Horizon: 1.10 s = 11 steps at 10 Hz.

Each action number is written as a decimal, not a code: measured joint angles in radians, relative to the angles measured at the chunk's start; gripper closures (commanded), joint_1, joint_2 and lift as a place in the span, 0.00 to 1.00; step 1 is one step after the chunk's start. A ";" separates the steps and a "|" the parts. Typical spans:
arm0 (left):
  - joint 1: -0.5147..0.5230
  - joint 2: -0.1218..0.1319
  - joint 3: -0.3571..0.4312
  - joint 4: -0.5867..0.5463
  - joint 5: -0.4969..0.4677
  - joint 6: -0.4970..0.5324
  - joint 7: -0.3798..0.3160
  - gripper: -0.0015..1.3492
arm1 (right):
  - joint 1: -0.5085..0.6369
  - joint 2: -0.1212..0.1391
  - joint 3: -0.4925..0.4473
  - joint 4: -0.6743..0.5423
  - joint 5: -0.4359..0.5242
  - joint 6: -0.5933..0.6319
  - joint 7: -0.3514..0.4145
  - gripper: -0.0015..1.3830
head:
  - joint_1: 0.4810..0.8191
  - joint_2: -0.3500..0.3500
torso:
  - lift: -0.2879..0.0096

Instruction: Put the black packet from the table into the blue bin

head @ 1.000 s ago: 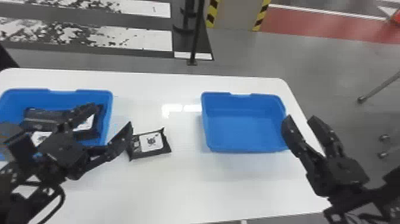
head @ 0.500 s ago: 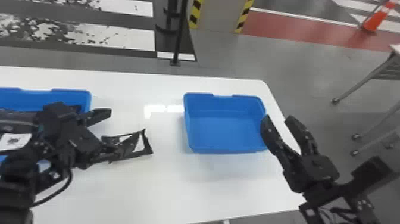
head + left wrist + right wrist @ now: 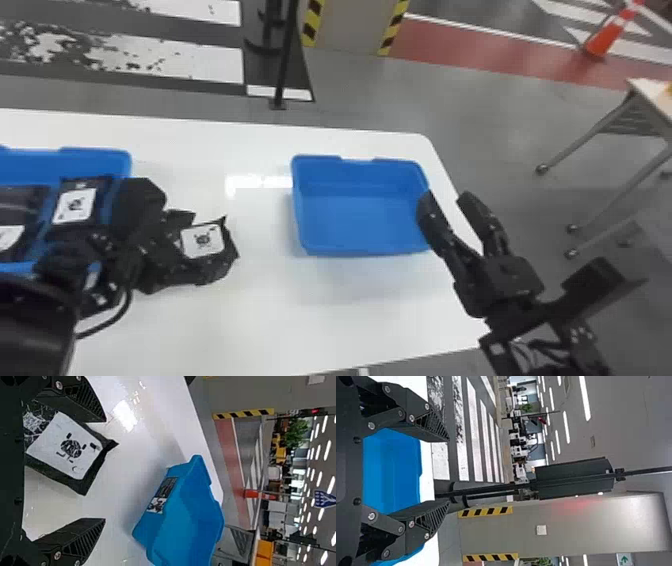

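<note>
The black packet (image 3: 202, 240), with a white label, lies on the white table right of the left bin. My left gripper (image 3: 196, 250) is open around it in the head view. In the left wrist view, the packet (image 3: 71, 449) is nearer one finger of the open left gripper (image 3: 105, 470), with a gap to the other. The blue bin (image 3: 360, 247) to the right shows its bare bottom; the left wrist view has this bin (image 3: 190, 514) too. My right gripper (image 3: 445, 197) stays parked open at that bin's right side; in its wrist view, the gripper (image 3: 449, 471) holds nothing.
Another blue bin (image 3: 100, 156) with several black packets sits at the table's left, partly behind the left arm. White table surface (image 3: 265, 300) lies between the bins and along the front. A metal-legged table (image 3: 650, 95) stands off to the right.
The head view has swung right. My left gripper has moved and turned, so its fingers now stand about the packet, whose label shows between them. The packet and right gripper keep their places.
</note>
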 measured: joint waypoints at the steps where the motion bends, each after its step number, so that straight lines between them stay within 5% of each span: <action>1: -0.018 0.004 -0.024 0.020 -0.003 0.022 -0.001 0.10 | -0.001 0.000 0.000 0.002 -0.001 0.000 0.000 0.37 | 0.63 0.03 | 0.60; 5: -0.057 -0.006 -0.007 0.103 -0.120 -0.051 0.011 0.15 | -0.001 0.000 0.002 0.003 -0.003 0.000 0.000 0.37 | 0.63 0.08 | 0.60; 8: -0.074 -0.012 0.008 0.154 -0.195 -0.053 0.013 0.52 | -0.001 0.000 0.000 0.002 -0.006 0.000 0.000 0.37 | 0.63 0.12 | 0.60; 9: -0.078 -0.006 -0.014 0.156 -0.193 -0.026 0.013 0.81 | -0.001 0.000 0.000 0.002 -0.007 0.000 0.000 0.37 | 0.63 0.11 | 0.60; 11: -0.084 0.004 -0.041 0.161 -0.201 -0.099 0.004 0.90 | -0.001 0.000 0.000 0.004 -0.007 0.000 0.000 0.37 | 0.63 0.08 | 0.60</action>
